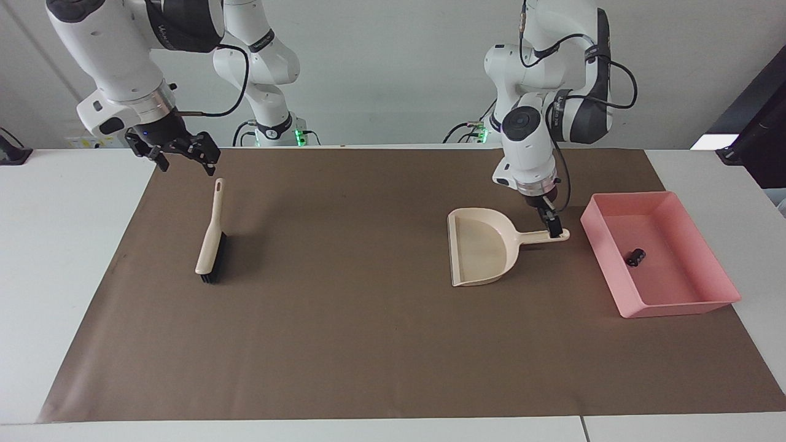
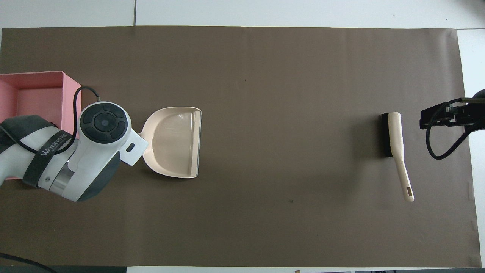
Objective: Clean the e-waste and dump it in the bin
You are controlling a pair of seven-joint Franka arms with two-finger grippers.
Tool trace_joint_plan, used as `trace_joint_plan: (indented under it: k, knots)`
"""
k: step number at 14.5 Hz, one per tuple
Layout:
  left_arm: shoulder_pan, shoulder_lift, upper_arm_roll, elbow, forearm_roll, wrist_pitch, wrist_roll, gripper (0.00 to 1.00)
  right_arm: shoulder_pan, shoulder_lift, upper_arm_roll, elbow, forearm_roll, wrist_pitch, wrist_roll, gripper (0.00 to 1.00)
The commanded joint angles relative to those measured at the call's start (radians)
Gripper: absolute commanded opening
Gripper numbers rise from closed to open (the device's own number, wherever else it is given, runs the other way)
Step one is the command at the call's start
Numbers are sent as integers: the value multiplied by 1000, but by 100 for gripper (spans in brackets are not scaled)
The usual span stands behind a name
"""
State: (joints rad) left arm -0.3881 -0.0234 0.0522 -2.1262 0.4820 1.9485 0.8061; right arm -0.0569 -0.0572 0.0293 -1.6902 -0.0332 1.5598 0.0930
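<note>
Overhead, the bin (image 2: 70,85) runs off the picture's edge at the left arm's end; we see only one corner, and the arm covers its nearer part, contents hidden. In the facing view one small black piece (image 1: 635,256) lies in the bin, too small for us to identify; the white piece we cannot find. Dustpan (image 2: 175,141) handle hidden overhead under the left arm's wrist. Left gripper (image 1: 553,227) sits at the handle end; we cannot tell whether it grips. Right gripper (image 2: 435,118) is partly cut by the picture's edge overhead, its arm out of frame. Brush (image 2: 394,141) bristles mostly hidden under its back.
</note>
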Motion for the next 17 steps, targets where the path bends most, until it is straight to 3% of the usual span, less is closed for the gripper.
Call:
trace_joint_plan:
  k: [1, 5, 7, 12, 17]
  knots:
    - [73, -47, 3, -17, -110, -57, -181, 98, 29, 7, -37, 18, -4, -11, 5, 100]
    - [218, -30, 3, 40, -283, -46, -413, 98, 51, -1, -46, 55, 4, -65, 10, 100]
    - [274, -7, 3, 127, -389, -60, -490, 98, 58, 11, -49, 73, 9, -75, 16, 100]
    - [299, 0, 9, 349, -457, -170, -718, 98, 106, 25, -103, 95, 13, -100, 14, 100]
    - [301, 55, 11, 589, -505, -370, -766, 98, 94, 13, -95, 81, 15, -93, 8, 100]
